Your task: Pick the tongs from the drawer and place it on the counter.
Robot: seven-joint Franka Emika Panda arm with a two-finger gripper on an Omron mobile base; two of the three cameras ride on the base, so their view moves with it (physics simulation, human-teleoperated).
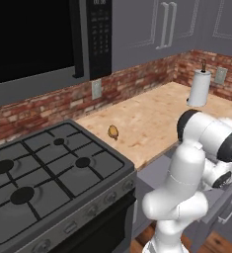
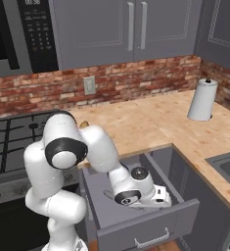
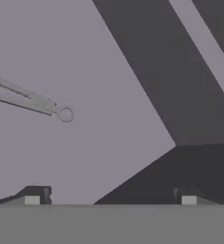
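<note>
Drawer [image 2: 136, 230] open, lower centre; end effector [image 3: 110, 199] released inside, empty; tongs [image 3: 23, 95] on drawer floor, left of hand view, ungrasped; lift and desk [image 2: 150, 122] placement remain

My drawer [image 2: 136, 230] is pulled open; tongs [image 3: 25, 97] lie flat on its floor. Counter [image 2: 150, 122] carries a paper towel roll [image 2: 203, 100] and a small yellow-brown lump [image 1: 113, 131].

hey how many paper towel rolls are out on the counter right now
1. The paper towel roll stands upright on the counter near the back right corner, by the brick wall. Others could be hidden behind the arm.
</note>
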